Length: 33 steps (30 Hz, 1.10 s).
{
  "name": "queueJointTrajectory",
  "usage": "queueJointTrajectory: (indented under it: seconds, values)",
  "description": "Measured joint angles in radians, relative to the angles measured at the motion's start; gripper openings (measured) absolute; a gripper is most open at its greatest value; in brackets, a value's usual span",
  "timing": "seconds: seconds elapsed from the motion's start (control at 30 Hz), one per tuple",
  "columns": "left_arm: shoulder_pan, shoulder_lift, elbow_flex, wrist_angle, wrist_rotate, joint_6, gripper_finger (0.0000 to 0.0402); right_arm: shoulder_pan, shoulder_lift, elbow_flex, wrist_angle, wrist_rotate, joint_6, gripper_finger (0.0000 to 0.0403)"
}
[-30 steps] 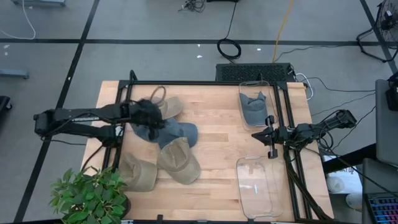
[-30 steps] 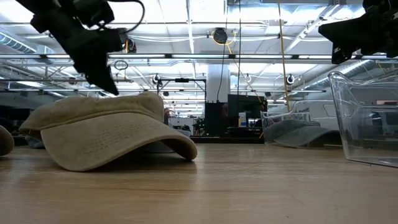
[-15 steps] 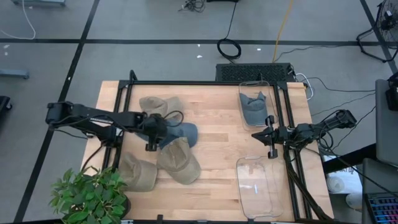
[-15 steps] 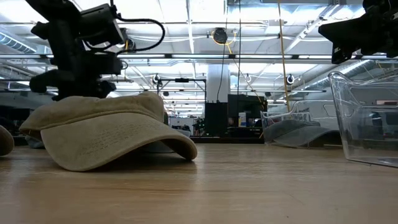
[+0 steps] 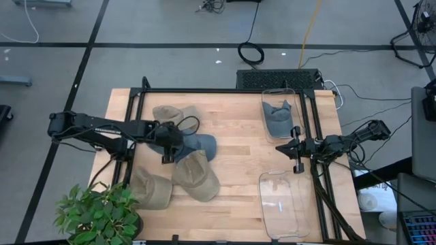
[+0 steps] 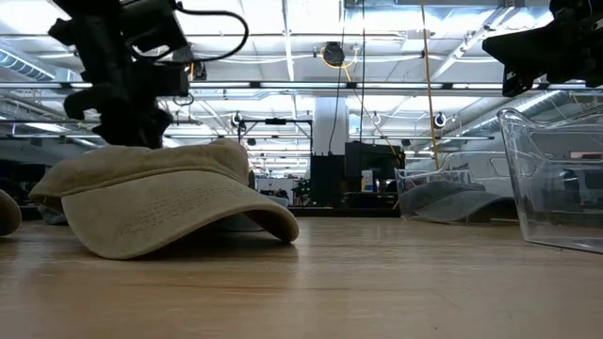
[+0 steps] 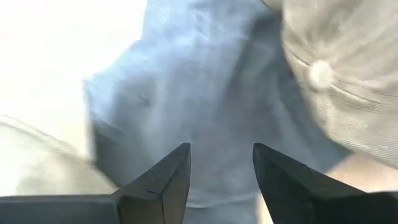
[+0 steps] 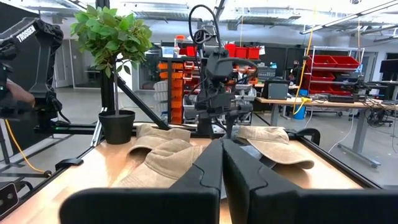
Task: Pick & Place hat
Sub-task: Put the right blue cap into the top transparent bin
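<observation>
I see a tan suede cap [image 6: 160, 198] on the wooden table [image 6: 377, 282] — a clear plastic bin [image 6: 556, 179] at right, dark left arm [image 6: 122, 66] above the cap.

- The blue hat [image 5: 199, 143] is partly hidden under the left claw [image 5: 167, 145] and a tan hat [image 5: 196, 175].
- A second tan hat [image 6: 6, 213] is cut off at the low view's edge.

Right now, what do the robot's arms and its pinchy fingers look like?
Both arms are black and skinny, made of long straight tubes joined at chunky joints. The left gripper has two flat, dark fingers shaped like wedges. A black cable loops out near its wrist. The right gripper has the same dark, blocky fingers. In the right wrist view, white letters mark another robot's arm.
</observation>
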Motion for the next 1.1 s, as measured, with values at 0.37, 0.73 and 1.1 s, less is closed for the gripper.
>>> queueJointTrajectory:
  seconds: [0.37, 0.73, 1.1]
  values:
    - [0.0, 0.001, 0.015, 0.014, -0.173, 0.065, 0.0184, 0.0, 0.0, 0.0, 0.0, 0.0, 0.0, 0.0]
    - [0.0, 0.001, 0.015, 0.048, -0.016, -0.183, 0.0184, 0.0, 0.0, 0.0, 0.0, 0.0, 0.0, 0.0]
    - [0.0, 0.001, 0.015, 0.062, -0.03, -0.12, 0.0184, 0.0, 0.0, 0.0, 0.0, 0.0, 0.007, 0.0]
